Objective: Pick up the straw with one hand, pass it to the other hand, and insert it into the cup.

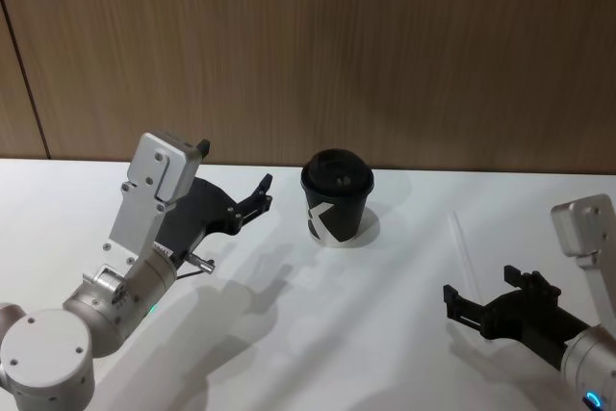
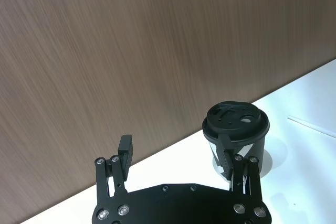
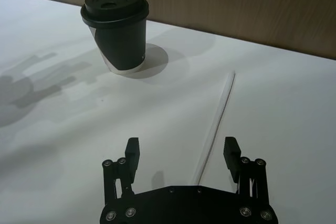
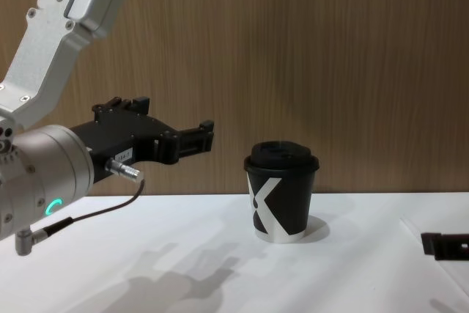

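Observation:
The cup (image 1: 337,197) is black with a domed lid and a white X mark, and stands upright at the back middle of the white table; it also shows as the cup (image 4: 281,192), the cup (image 2: 236,129) and the cup (image 3: 116,30). The thin white straw (image 1: 464,252) lies flat on the table to the cup's right. My right gripper (image 1: 478,288) hovers open low over the straw's near end; in the right wrist view the straw (image 3: 218,121) runs between the open fingers of that gripper (image 3: 181,148), nothing gripped. My left gripper (image 1: 262,190) is left of the cup, open and empty.
A brown wooden wall (image 1: 385,45) closes off the table's far edge just behind the cup. The white table (image 1: 289,334) stretches between the two arms. A black cable (image 4: 95,214) hangs under the left wrist.

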Robot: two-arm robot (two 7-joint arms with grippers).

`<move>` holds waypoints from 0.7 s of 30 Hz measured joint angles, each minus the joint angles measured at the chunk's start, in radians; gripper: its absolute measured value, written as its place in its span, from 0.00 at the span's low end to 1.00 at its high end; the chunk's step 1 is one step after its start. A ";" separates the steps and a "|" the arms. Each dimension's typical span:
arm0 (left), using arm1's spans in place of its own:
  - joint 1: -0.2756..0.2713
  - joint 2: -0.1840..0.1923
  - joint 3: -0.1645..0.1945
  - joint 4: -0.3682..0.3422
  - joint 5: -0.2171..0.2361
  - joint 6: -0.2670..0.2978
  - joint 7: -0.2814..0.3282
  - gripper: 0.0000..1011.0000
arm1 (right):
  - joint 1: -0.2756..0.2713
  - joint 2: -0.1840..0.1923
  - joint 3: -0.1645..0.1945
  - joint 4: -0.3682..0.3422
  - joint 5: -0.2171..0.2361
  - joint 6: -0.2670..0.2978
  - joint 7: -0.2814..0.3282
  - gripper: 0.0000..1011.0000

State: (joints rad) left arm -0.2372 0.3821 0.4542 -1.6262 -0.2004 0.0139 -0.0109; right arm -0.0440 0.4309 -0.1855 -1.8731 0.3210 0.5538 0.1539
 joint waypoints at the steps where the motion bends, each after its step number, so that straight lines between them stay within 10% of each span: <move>1: 0.000 0.000 0.000 0.000 0.000 0.000 0.000 0.99 | 0.000 0.000 -0.001 0.001 -0.002 0.002 0.000 0.99; 21: 0.000 0.000 0.000 0.000 0.000 0.000 0.000 0.99 | 0.014 -0.012 -0.016 0.030 -0.029 0.045 -0.001 0.99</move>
State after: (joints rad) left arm -0.2372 0.3821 0.4542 -1.6262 -0.2004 0.0139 -0.0109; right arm -0.0303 0.4192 -0.2018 -1.8435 0.2919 0.5989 0.1531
